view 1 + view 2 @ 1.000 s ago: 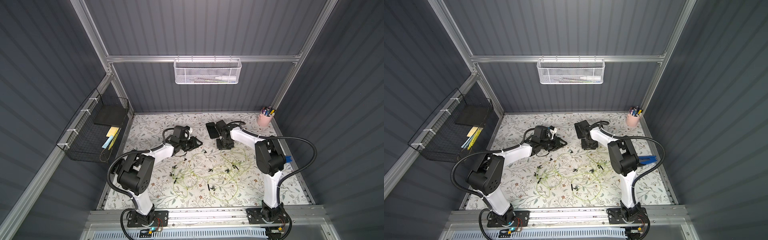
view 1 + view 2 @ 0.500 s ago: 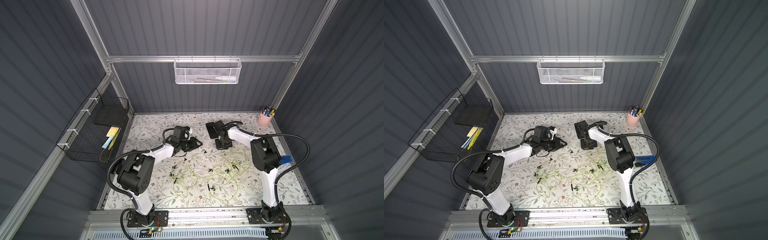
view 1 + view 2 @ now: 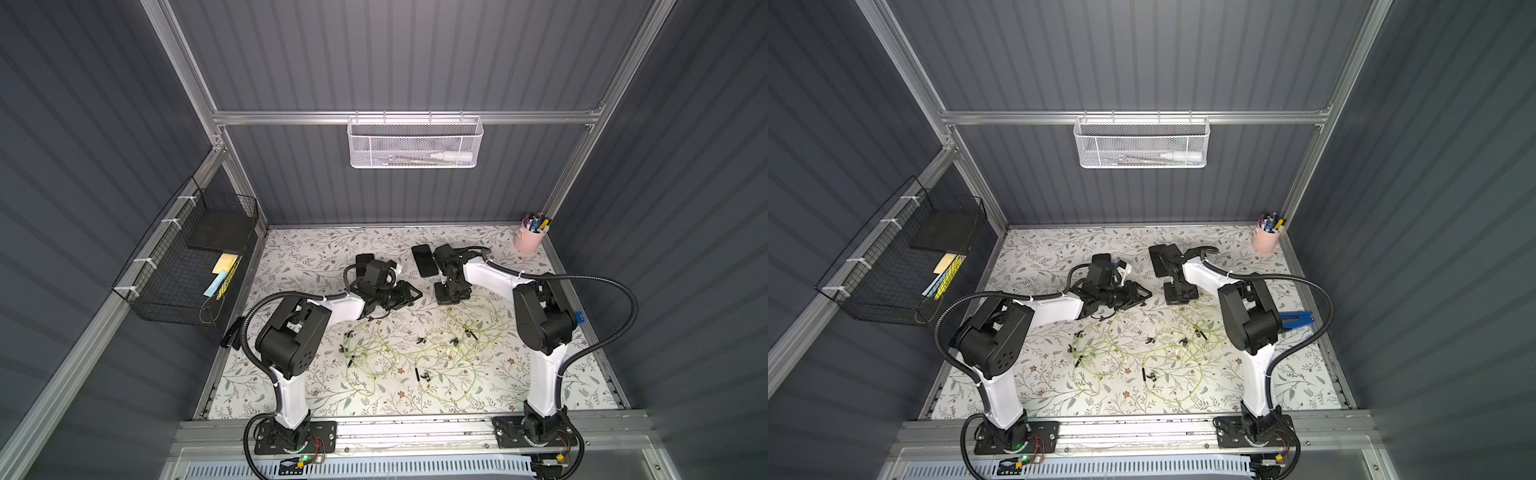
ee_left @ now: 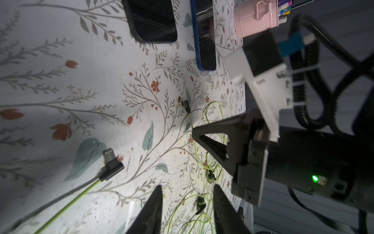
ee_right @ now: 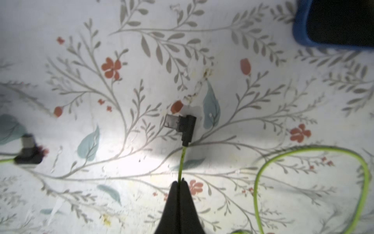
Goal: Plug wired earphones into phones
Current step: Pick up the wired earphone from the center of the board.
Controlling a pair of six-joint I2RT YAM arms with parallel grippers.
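In the right wrist view my right gripper (image 5: 180,182) is shut on a thin yellow-green earphone cord, just behind its black L-shaped plug (image 5: 182,127), which lies on the table. A blue-rimmed phone (image 5: 334,24) lies beyond it. My left gripper (image 4: 188,188) is open with nothing between its fingers, hovering over the table. Beside it lies a second plug (image 4: 111,162) on its cord. A black phone (image 4: 151,20) and the blue-rimmed phone (image 4: 204,40) lie farther off. In a top view the earphones (image 3: 415,353) sprawl tangled mid-table, with a phone (image 3: 424,259) beside the right gripper (image 3: 451,293).
A pink cup of pens (image 3: 530,241) stands in the back right corner. A black wire basket (image 3: 183,270) hangs on the left wall and a white mesh basket (image 3: 415,141) on the back wall. The two grippers are close together at the table's back middle.
My right gripper has shut on the cord behind the plug, and the right arm's elbow has shifted. The left arm has moved lower and closer to the right one.
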